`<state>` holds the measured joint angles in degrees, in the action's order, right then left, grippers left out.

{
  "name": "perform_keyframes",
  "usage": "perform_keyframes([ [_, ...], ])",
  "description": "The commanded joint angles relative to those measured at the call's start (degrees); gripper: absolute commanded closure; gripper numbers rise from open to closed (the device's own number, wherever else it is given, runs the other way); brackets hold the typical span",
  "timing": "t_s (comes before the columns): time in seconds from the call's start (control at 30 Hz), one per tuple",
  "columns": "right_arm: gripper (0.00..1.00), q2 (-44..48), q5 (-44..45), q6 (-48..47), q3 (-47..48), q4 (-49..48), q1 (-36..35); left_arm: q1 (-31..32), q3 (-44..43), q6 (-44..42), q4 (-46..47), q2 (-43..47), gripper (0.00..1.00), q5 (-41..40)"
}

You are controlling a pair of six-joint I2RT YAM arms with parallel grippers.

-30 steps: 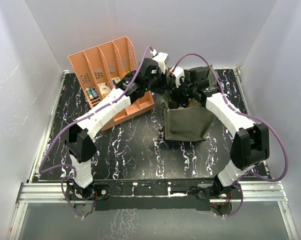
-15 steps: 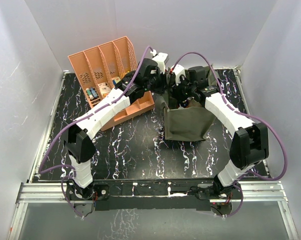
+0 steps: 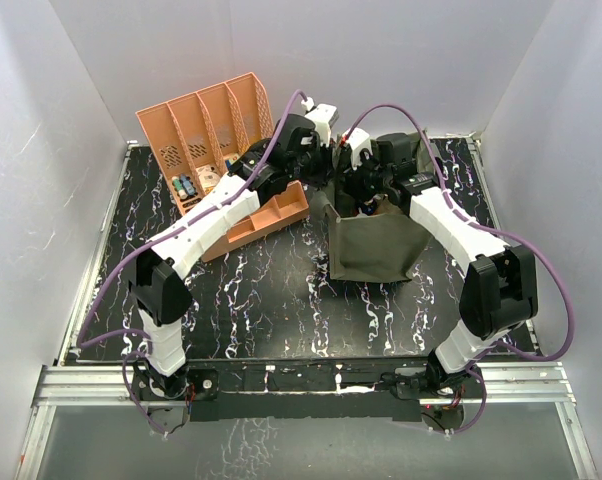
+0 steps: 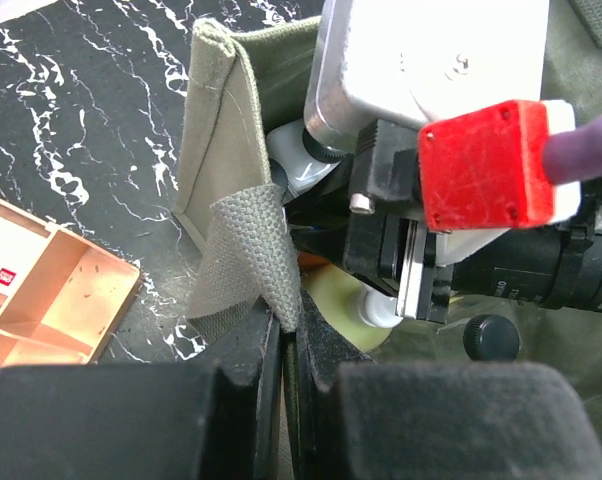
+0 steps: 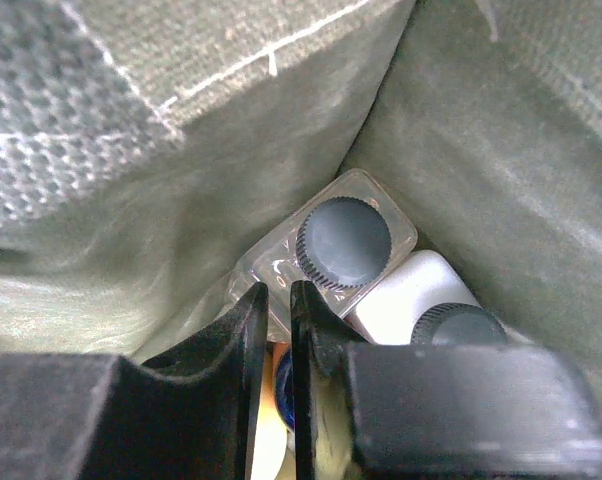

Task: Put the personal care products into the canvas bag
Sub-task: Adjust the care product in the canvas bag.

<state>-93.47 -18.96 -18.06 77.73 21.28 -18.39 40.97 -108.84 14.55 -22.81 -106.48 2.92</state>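
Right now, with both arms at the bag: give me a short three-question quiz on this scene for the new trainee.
1. True or false: the left gripper is shut on the rim of the canvas bag.
2. Pick one. The right gripper is: A, down inside the bag; B, outside the bag, beside its wall; C, raised high above the bag.
3. Fill in: in the right wrist view, the clear twin pack lies in a corner of the bag, and its visible ribbed cap is ____ in colour.

Key: 1 true; 2 A; 3 dark.
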Motion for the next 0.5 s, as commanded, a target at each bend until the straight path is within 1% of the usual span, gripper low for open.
perform_keyframes([
  [0.0,0.83,-0.52,4.66,-0.91,-2.68,0.3,0.2,-0.52,-10.04,-0.62,7.86,4.53,1.0,-0.84],
  [0.13,0.83,0.04,4.66,-1.03,-3.57,0.27,0.2,-0.46,-13.63,-0.32,6.94,3.13,1.0,-0.72],
  [0.3,0.83,1.31,4.63,-1.27,-5.41,0.49,0.2,-0.53,-14.37,-0.55,7.15,3.2,1.0,-1.07],
  [0.47,0.83,2.07,4.18,-1.18,-6.67,0.81,0.2,-0.52,-16.87,-0.89,7.27,2.84,1.0,-2.01],
])
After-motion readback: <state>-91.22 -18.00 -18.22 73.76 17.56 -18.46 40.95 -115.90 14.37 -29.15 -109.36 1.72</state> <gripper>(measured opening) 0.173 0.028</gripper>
